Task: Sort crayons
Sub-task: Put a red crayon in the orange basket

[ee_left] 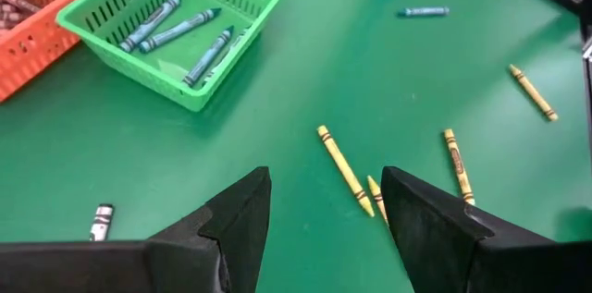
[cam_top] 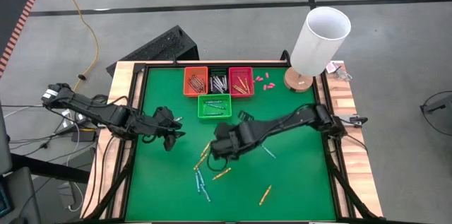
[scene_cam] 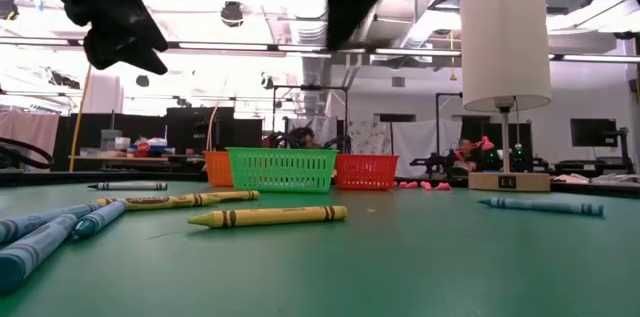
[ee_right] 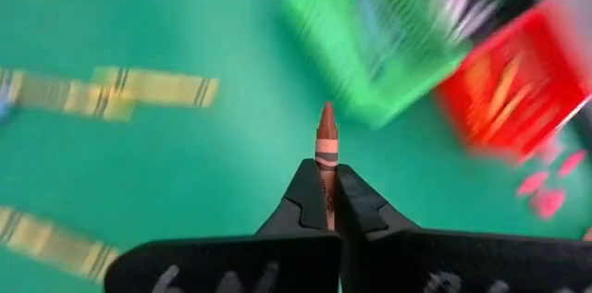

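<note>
Item: brown crayon, light, stiff, waxy-slick, snappable; my right gripper pinches its butt end, left gripper hangs released.

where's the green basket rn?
High view: the green basket sits at the table's far middle, just in front of the row of orange basket, black basket and red basket, with blue crayons inside.

Right tool pinched closed mid-table; left tool half open, hovering
</note>
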